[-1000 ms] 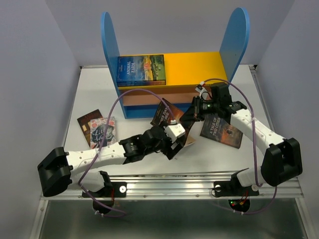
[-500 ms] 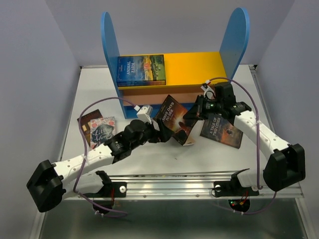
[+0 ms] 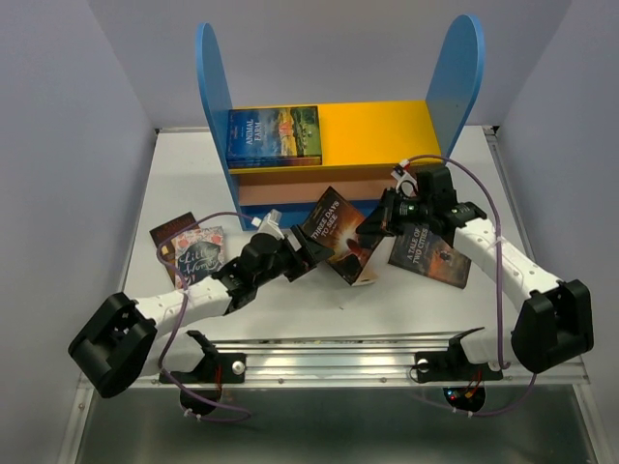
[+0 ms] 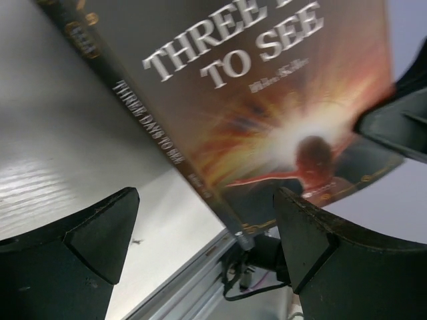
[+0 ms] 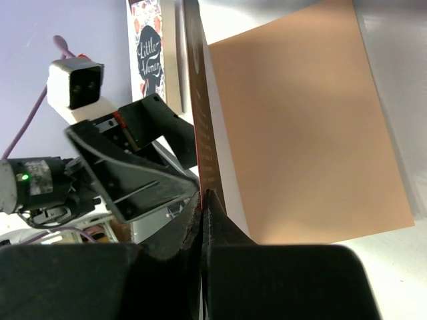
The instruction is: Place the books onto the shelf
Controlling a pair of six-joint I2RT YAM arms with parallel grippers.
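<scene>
Colour and pattern reference
Shelf (image 3: 455, 77): blue side panels, yellow top board, salmon middle board. Animal Farm book (image 3: 274, 133): blue, landscape picture. Three Days to See book (image 4: 280, 113): dark brown, orange-white burst, white lettering. Little Women book (image 3: 198, 253): pale floral, dark centre

Walled in on three sides by plain, pale lilac-grey panels: left wall (image 3: 58, 145), back wall (image 3: 329, 48), right wall (image 3: 580, 116). Floored with a white, faintly grained worktop (image 3: 184, 184). Edged along the near side by a ribbed aluminium rail (image 3: 368, 348), above a dull grey surface (image 3: 319, 430). Lit softly and evenly.
</scene>
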